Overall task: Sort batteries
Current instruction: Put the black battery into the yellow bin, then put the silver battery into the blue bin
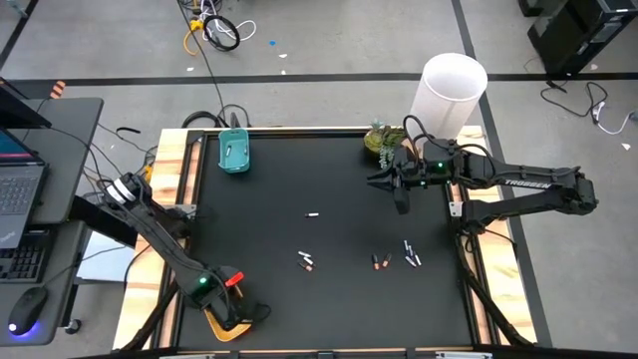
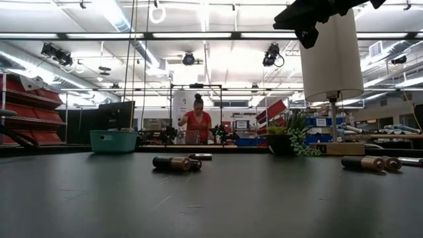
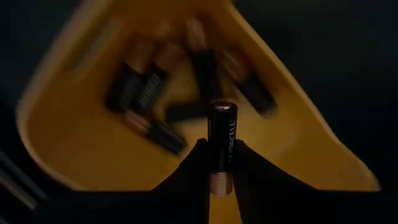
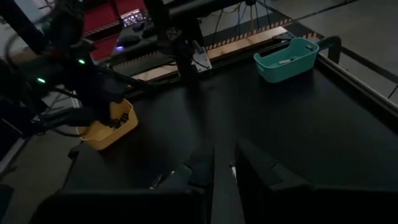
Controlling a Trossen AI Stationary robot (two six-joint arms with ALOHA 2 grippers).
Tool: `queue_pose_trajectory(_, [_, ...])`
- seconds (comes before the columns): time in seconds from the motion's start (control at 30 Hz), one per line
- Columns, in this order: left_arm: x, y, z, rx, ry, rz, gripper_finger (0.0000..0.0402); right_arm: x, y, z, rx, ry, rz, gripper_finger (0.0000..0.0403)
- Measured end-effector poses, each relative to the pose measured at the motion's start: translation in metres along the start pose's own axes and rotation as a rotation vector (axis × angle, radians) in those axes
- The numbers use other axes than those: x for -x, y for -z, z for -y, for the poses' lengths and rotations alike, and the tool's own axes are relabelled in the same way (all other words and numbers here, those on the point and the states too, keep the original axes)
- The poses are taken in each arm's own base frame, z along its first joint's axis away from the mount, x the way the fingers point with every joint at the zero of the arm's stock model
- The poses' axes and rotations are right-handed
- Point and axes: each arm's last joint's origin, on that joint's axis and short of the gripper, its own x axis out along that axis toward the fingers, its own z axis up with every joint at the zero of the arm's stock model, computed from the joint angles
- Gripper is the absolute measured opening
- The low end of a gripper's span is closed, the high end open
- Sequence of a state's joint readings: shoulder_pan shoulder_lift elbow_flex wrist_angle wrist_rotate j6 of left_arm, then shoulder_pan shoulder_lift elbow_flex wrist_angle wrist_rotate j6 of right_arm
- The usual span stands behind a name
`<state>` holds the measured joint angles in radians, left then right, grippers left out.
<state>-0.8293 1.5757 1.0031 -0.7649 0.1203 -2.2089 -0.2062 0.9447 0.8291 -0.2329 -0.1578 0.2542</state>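
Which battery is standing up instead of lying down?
None; the dark battery pinched in the left gripper is held roughly sideways over the yellow tray; the others lie flat inside it.

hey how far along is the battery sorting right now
Partly done. Several dark batteries already lie in the yellow tray. The left gripper holds another dark battery over it. Loose batteries remain on the table; the right gripper hovers empty.
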Motion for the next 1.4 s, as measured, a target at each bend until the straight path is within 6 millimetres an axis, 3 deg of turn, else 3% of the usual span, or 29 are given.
queue_pose_trajectory(0.1, [-0.009, -0.009, 0.0, 0.024, 0.003, -0.028, 0.0074, 0.0, 0.0, 0.0, -0.008, -0.001, -0.001, 0.0052])
queue_pose_trajectory(0.23, [-0.011, -0.014, 0.001, 0.051, -0.03, -0.066, 0.0159, 0.0, 0.0, 0.0, -0.009, -0.001, -0.001, 0.0052])
queue_pose_trajectory(0.33, [-0.005, -0.012, 0.005, 0.031, -0.009, -0.086, 0.021, 0.0, 0.0, 0.0, -0.008, -0.001, -0.001, 0.0052])
queue_pose_trajectory(0.43, [0.005, -0.007, 0.009, 0.014, 0.004, -0.111, 0.0234, 0.0, 0.0, 0.0, 0.004, -0.001, -0.002, 0.0052])
queue_pose_trajectory(0.6, [0.034, 0.0, 0.024, -0.027, 0.085, -0.095, 0.023, 0.0, 0.0, 0.0, 0.021, 0.0, -0.001, 0.0052])
queue_pose_trajectory(0.7, [0.046, -0.007, 0.036, -0.059, 0.176, -0.027, 0.022, 0.0, 0.0, 0.0, 0.029, 0.001, -0.001, 0.0052])
queue_pose_trajectory(0.97, [0.06, -0.066, 0.069, -0.14, 0.296, 0.173, 0.019, 0.0, 0.0, 0.0, 0.038, 0.002, -0.006, 0.0052])
queue_pose_trajectory(1.17, [0.072, -0.111, 0.087, -0.519, 0.326, 0.349, 0.0166, 0.0, 0.001, 0.001, 0.014, 0.004, -0.012, 0.0052])
queue_pose_trajectory(1.3, [0.082, -0.123, 0.103, -0.941, 0.39, 0.517, 0.0163, 0.0, 0.001, 0.001, 0.008, 0.004, -0.014, 0.0052])
queue_pose_trajectory(1.4, [0.088, -0.128, 0.11, -1.15, 0.414, 0.619, 0.0164, 0.0, 0.002, 0.001, -0.002, 0.007, -0.025, 0.0052])
